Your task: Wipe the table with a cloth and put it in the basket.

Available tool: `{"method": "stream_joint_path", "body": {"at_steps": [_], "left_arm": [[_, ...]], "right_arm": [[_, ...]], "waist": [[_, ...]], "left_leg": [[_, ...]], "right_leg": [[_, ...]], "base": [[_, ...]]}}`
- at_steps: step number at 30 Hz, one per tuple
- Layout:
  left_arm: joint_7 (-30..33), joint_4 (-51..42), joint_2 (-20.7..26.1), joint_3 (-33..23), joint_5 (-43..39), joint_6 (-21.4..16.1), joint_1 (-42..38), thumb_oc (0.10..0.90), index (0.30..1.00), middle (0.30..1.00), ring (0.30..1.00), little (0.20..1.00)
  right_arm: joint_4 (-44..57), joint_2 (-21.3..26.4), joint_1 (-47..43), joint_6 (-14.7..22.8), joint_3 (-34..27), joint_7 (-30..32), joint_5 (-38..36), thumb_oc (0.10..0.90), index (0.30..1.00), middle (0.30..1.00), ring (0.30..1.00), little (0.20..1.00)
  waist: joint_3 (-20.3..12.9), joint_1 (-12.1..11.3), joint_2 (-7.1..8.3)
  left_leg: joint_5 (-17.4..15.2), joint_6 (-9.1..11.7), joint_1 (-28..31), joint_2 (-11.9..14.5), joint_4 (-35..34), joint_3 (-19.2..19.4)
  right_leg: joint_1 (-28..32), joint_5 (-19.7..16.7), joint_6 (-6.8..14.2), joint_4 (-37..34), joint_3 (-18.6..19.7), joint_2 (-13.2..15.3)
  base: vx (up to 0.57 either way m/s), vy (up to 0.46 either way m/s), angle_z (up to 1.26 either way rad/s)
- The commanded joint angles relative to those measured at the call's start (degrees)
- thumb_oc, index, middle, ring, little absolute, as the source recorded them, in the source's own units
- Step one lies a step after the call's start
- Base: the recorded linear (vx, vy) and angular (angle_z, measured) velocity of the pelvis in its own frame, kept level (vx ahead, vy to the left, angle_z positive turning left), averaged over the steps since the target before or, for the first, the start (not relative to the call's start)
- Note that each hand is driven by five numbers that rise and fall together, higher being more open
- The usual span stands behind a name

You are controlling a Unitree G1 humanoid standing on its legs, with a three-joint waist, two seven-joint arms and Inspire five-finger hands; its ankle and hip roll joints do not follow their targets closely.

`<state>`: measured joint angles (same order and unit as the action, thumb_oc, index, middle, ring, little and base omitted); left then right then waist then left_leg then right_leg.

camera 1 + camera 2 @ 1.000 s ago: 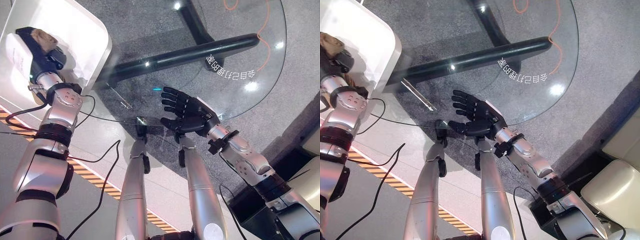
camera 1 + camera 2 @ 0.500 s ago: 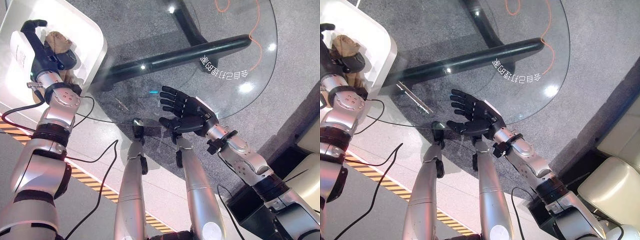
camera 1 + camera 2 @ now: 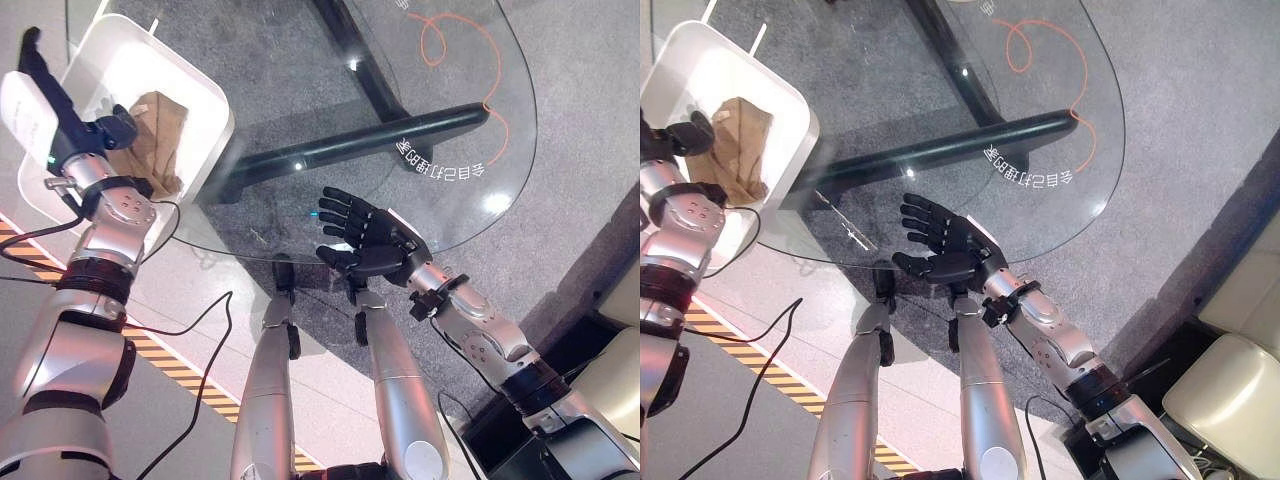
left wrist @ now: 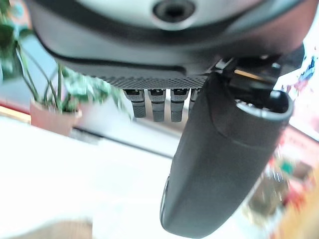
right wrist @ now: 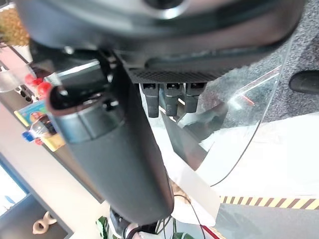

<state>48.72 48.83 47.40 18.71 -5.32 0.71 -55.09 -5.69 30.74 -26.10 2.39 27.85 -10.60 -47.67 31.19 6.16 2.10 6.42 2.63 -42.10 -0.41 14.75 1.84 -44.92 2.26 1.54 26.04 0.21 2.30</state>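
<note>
The tan cloth [image 3: 150, 140] lies crumpled inside the white basket [image 3: 195, 75], which stands on the left edge of the round glass table [image 3: 470, 130]. My left hand [image 3: 60, 115] is raised over the basket's left rim, beside the cloth and apart from it. Its fingers are straight and it holds nothing; its wrist view shows the thumb [image 4: 224, 159] extended. My right hand [image 3: 365, 240] hovers open, fingers spread, over the near edge of the glass, holding nothing. In its wrist view the thumb [image 5: 114, 159] is extended too.
The table's black base bar [image 3: 380, 145] shows through the glass. An orange line [image 3: 450, 35] curls across the glass table top. Yellow-and-black striped tape [image 3: 170, 355] runs across the floor at lower left. A beige seat [image 3: 1230, 390] sits at lower right.
My left hand opened and let go of the cloth, which now lies in the basket. The camera shifted, so the whole scene slid. The right hand stayed open over the glass.
</note>
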Motion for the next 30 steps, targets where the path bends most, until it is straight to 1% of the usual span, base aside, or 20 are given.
{"method": "stream_joint_path", "body": {"at_steps": [1,2,3,4,5,9,12,15,16,17,18,19,21,22,23,24,25,27,29,30], "left_arm": [[5.1,-2.3,6.4,-6.2,2.4,-3.6,1.4,0.8,0.9,0.9,0.9,0.9],[5.1,-2.4,6.4,-6.4,2.2,-3.8,1.5,0.8,0.9,0.9,0.9,0.9],[2.8,-4.0,6.0,-8.2,0.1,-7.0,3.9,0.8,0.9,0.9,0.9,0.9],[1.7,-5.3,5.4,-9.5,-0.1,-8.7,5.8,0.8,0.9,0.9,0.9,0.9],[1.6,-5.5,5.3,-9.7,-0.1,-8.8,6.0,0.8,0.9,0.9,0.9,0.9],[-3.3,-9.1,2.7,-13.5,-2.8,-13.3,13.5,0.8,0.9,0.9,0.9,0.9],[-8.3,-10.8,-0.1,-15.0,-5.1,-15.3,19.3,0.8,0.9,0.9,0.9,0.9],[-14.1,-14.4,-6.0,-17.1,-5.8,-17.9,29.1,0.8,0.9,0.9,0.9,0.9],[-14.4,-14.8,-6.4,-17.2,-5.8,-18.0,29.9,0.8,0.9,0.9,0.9,0.9],[-17.6,-17.7,-11.9,-17.6,-8.2,-19.7,38.7,0.8,0.9,0.9,0.9,0.9],[-17.8,-18.1,-12.7,-17.5,-7.7,-20.0,40.0,0.8,0.9,0.9,0.9,0.9],[-19.1,-19.1,-15.9,-17.7,-8.9,-21.0,45.3,0.8,0.9,0.9,0.9,0.9],[-22.7,-18.3,-18.2,-18.0,-12.9,-20.7,48.0,0.8,0.9,0.9,0.9,0.9],[-25.8,-17.1,-20.7,-17.9,-15.0,-20.4,49.9,0.8,0.9,0.9,0.9,0.9],[-28.2,-15.3,-23.6,-17.0,-15.3,-19.5,51.6,0.8,0.9,0.9,0.9,0.9],[-29.0,-14.8,-24.2,-16.7,-15.3,-19.2,52.0,0.8,0.9,0.9,0.9,0.9],[-33.2,-12.6,-26.5,-15.9,-17.3,-17.1,53.3,0.8,0.9,0.9,0.9,0.9],[-37.7,-10.2,-28.5,-14.2,-17.3,-14.8,55.1,0.8,0.9,0.9,0.9,0.9],[-42.0,-4.8,-31.6,-11.7,-15.8,-11.9,56.0,0.8,0.9,0.9,0.9,0.9],[-42.4,-3.3,-32.0,-10.7,-15.8,-11.4,56.1,0.8,0.9,0.9,0.9,0.9]], "right_arm": [[9.6,-2.1,3.5,3.3,-4.4,-0.6,-0.6,0.8,0.9,0.9,0.9,0.9],[9.6,-2.0,3.4,3.3,-4.5,-0.7,-0.6,0.8,0.9,0.9,0.9,0.9],[9.7,-2.1,4.7,3.5,-5.0,-0.9,-0.3,0.8,0.9,0.9,0.9,0.9],[9.7,-2.3,5.6,3.6,-5.6,-1.1,0.0,0.8,0.9,0.9,0.9,0.9],[9.7,-2.3,5.6,3.7,-5.6,-1.2,0.2,0.8,0.9,0.9,0.9,0.9],[8.9,-3.3,8.8,4.6,-7.3,-2.1,1.4,0.8,0.9,0.9,0.9,0.9],[7.6,-3.8,11.4,5.1,-7.7,-1.2,3.6,0.8,0.9,0.9,0.9,0.9],[4.4,-4.2,15.7,6.4,-8.2,0.4,9.1,0.8,0.9,0.9,0.9,0.9],[4.2,-4.2,16.0,6.4,-8.2,0.8,9.6,0.8,0.9,0.9,0.9,0.9],[0.7,-4.4,20.0,7.2,-8.9,1.5,13.0,0.8,0.9,0.9,0.9,0.9],[0.1,-4.6,20.7,7.2,-9.1,1.6,13.6,0.8,0.9,0.9,0.9,0.9],[-3.4,-5.5,23.2,6.4,-10.1,2.4,16.1,0.8,0.9,0.9,0.9,0.9],[-6.6,-6.4,24.6,6.2,-10.6,2.9,17.7,0.8,0.9,0.9,0.9,0.9],[-9.4,-7.3,25.6,5.8,-11.2,3.1,19.1,0.8,0.9,0.9,0.9,0.9],[-12.7,-8.3,26.8,4.9,-11.5,3.4,19.9,0.8,0.9,0.9,0.9,0.9],[-13.6,-8.6,27.0,4.3,-11.6,3.6,20.0,0.8,0.9,0.9,0.9,0.9],[-17.2,-9.7,28.0,2.3,-12.1,4.0,20.6,0.8,0.9,0.9,0.9,0.9],[-21.8,-10.9,28.9,0.9,-12.6,4.2,20.8,0.8,0.9,0.9,0.9,0.9],[-28.9,-12.8,28.8,-1.2,-13.1,4.8,21.0,0.8,0.9,0.9,0.9,0.9],[-31.1,-13.1,28.7,-1.6,-13.1,5.0,21.1,0.8,0.9,0.9,0.9,0.9]], "waist": [[-1.4,-1.0,-1.9],[-1.4,-1.0,-1.91],[-1.4,-1.3,-2.08],[-1.4,-1.5,-2.2],[-1.4,-1.5,-2.22],[-1.6,-2.5,-2.35],[-3.5,-3.0,-2.15],[-6.2,-3.9,-1.74],[-6.4,-3.9,-1.73],[-8.6,-4.7,-1.49],[-8.9,-4.8,-1.46],[-10.5,-5.0,-1.25],[-12.0,-5.2,-1.18],[-13.2,-5.2,-1.1],[-14.9,-5.4,-0.86],[-15.3,-5.4,-0.79],[-17.2,-5.5,-0.5],[-19.3,-5.8,-0.35],[-21.9,-6.2,-0.22],[-22.4,-6.2,-0.18]], "left_leg": [[-6.9,-2.7,6.5,-5.3,3.3,1.4],[-6.6,-2.7,6.4,-5.3,3.1,1.4],[-6.6,-2.4,8.4,-5.3,2.4,1.0],[-6.3,-2.2,9.7,-5.2,1.7,0.8],[-6.0,-2.2,9.7,-5.2,1.5,0.8],[-5.1,-1.4,16.0,-5.0,-1.9,-0.3],[-4.9,-1.2,18.7,-4.9,-3.7,-0.9],[-4.8,-1.2,22.2,-4.9,-6.2,-1.7],[-4.7,-1.2,22.4,-4.9,-6.5,-1.7],[-4.8,-1.4,25.5,-4.9,-8.5,-2.2],[-4.8,-1.4,26.1,-4.8,-8.8,-2.3],[-4.9,-1.6,28.7,-4.6,-10.3,-2.6],[-4.8,-1.6,30.3,-4.4,-11.5,-2.9],[-4.7,-1.7,31.8,-4.2,-12.5,-3.2],[-4.7,-1.7,33.3,-4.1,-13.1,-3.5],[-4.7,-1.6,33.8,-4.0,-13.3,-3.6],[-4.7,-1.6,35.6,-3.7,-14.1,-3.8],[-4.7,-1.4,37.6,-3.3,-15.0,-4.3],[-4.9,-1.4,40.3,-2.7,-16.2,-4.5],[-5.0,-1.4,41.0,-2.5,-16.5,-4.5]], "right_leg": [[7.0,-2.4,0.3,-7.8,-0.9,-1.7],[7.0,-2.7,0.3,-8.0,-0.9,-1.6],[9.2,-2.1,0.2,-8.4,-1.4,-1.5],[10.5,-1.8,0.1,-8.8,-1.8,-1.4],[10.6,-2.1,0.1,-9.1,-1.8,-1.3],[17.4,-1.3,0.0,-11.4,-3.0,-1.0],[20.1,-1.1,0.1,-12.7,-3.6,-0.8],[24.0,-1.1,0.4,-14.9,-4.0,-0.5],[24.2,-1.2,0.4,-15.2,-4.0,-0.5],[27.8,-1.3,0.7,-17.2,-4.1,-0.2],[28.3,-1.3,0.8,-17.5,-4.2,-0.1],[31.0,-1.3,0.9,-18.7,-4.3,0.0],[32.8,-1.4,1.0,-19.7,-4.5,0.0],[34.5,-1.4,1.1,-20.6,-4.7,-0.1],[36.3,-1.7,1.1,-21.5,-5.0,-0.1],[36.9,-1.8,1.2,-21.9,-5.1,-0.1],[39.0,-2.3,1.2,-23.1,-5.5,-0.1],[41.5,-2.5,1.2,-24.4,-5.9,-0.2],[44.3,-3.0,1.4,-26.2,-6.2,-0.3],[45.1,-3.1,1.4,-26.6,-6.2,-0.3]], "base": [[-0.04,-0.073,-0.01],[-0.04,-0.12,0.0],[-0.04,-0.1,0.01],[-0.04,-0.1,0.02],[-0.05,-0.08,0.0],[-0.06,-0.125,0.07],[-0.03,-0.123,0.02],[-0.02,-0.125,-0.03],[0.0,-0.161,0.0],[0.01,-0.12,0.02],[0.04,-0.183,0.02],[0.04,-0.131,0.04],[0.05,-0.127,0.07],[0.07,-0.161,0.09],[0.07,-0.167,0.12],[0.09,-0.194,0.14],[0.08,-0.14,0.17],[0.12,-0.158,0.16],[0.12,-0.165,0.12],[0.07,-0.135,0.08]]}}
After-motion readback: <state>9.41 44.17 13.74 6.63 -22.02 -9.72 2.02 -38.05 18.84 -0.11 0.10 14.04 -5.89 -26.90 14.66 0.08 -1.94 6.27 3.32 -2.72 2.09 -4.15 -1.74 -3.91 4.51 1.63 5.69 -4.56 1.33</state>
